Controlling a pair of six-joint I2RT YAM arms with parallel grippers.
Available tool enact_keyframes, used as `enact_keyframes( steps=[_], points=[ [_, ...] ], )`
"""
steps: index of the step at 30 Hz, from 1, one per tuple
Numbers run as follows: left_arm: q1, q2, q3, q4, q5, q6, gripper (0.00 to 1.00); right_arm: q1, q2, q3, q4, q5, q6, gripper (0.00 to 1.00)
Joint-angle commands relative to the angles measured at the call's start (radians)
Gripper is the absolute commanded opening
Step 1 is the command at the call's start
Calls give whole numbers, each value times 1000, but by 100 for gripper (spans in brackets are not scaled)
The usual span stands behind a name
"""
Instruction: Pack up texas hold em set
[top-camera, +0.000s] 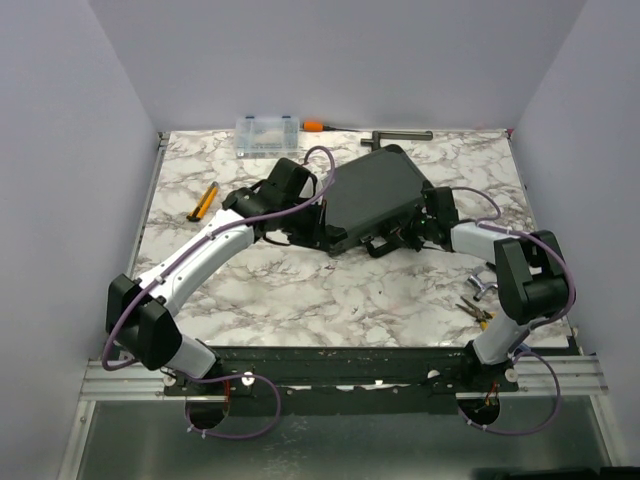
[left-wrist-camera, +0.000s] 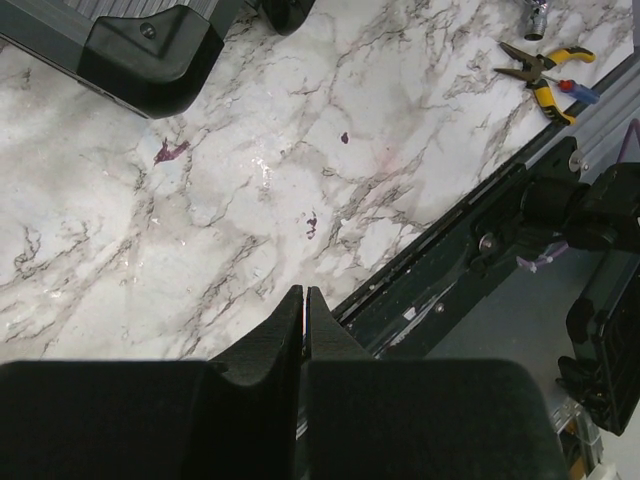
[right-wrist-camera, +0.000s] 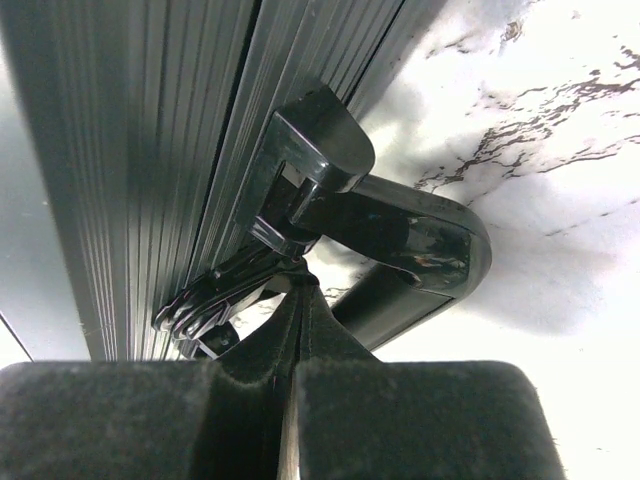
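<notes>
The texas hold em set's black briefcase lies closed and skewed at the middle back of the table. My left gripper is at its near-left corner, shut and empty. In the left wrist view that gripper hangs over bare marble, with the case's corner at the top left. My right gripper is at the case's near side. In the right wrist view it is shut, its tips against a shiny latch beside the black handle on the ribbed case edge.
A clear organiser box, an orange-handled tool and a grey T-shaped tool lie along the back edge. An orange-yellow tool lies at the left. Yellow-handled pliers lie near the right arm's base.
</notes>
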Motion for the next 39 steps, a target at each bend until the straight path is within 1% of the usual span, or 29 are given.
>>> enact_keyframes(
  steps=[1,4,15,18,21,24,27,29,31,35,37,38,39],
  points=[
    [2,-44,7,-29,-36,-6,2,6,-1,-41,-16,66,-28,1],
    [3,-64,8,-31,-47,-5,4,7,-67,-27,-53,78,-46,1],
    [7,-118,64,-50,-94,23,18,7,-354,71,-245,181,-113,1],
    [8,-139,84,-57,-108,38,24,7,-431,83,-266,195,-125,4],
    [12,-168,92,-58,-128,49,26,8,-494,102,-285,202,-130,10],
    [17,-198,95,-59,-146,55,33,7,-546,136,-317,206,-137,16],
    [19,-233,102,-60,-156,70,38,8,-590,162,-339,208,-145,26],
    [19,-254,106,-60,-170,81,44,7,-615,174,-345,201,-155,34],
    [21,-276,107,-59,-182,91,51,7,-635,186,-347,187,-164,48],
    [24,-326,100,-56,-215,86,66,8,-667,218,-351,164,-189,80],
    [25,-358,90,-46,-233,82,72,7,-678,236,-354,151,-204,93],
    [25,-378,81,-38,-246,79,76,7,-681,247,-354,140,-212,100],
    [25,-397,72,-30,-268,77,79,8,-683,257,-357,131,-219,100]
  ],
)
